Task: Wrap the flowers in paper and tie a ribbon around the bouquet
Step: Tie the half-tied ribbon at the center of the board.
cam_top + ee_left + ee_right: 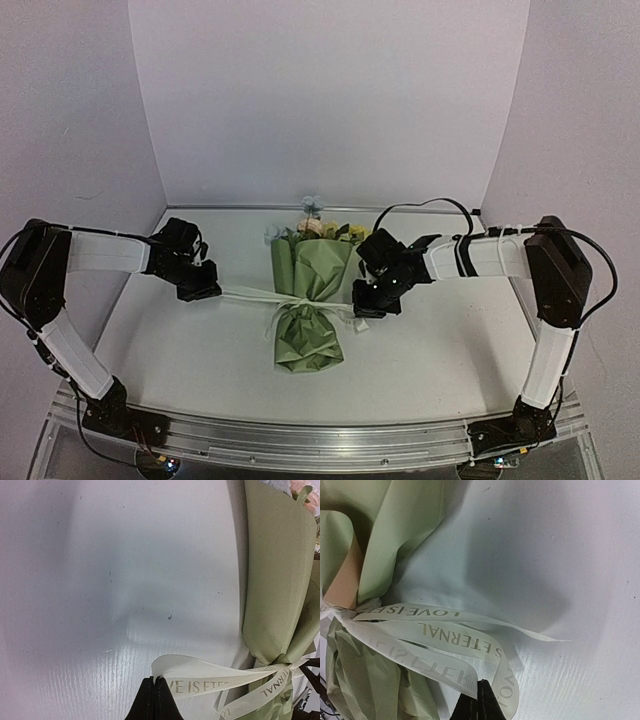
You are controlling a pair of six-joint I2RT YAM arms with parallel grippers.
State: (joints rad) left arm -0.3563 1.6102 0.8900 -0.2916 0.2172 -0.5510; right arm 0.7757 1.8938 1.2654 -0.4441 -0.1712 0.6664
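The bouquet lies on the white bench between the two arms, with its flowers pointing toward the back wall and its olive-green paper cinched at the waist by the cream ribbon. The left claw is clenched on a loop of the ribbon, which runs in a straight line from its fingertips across the bench to the bouquet's waist. The right claw, just beside the bouquet on the other side, is clenched on a lettered loop of the same ribbon.
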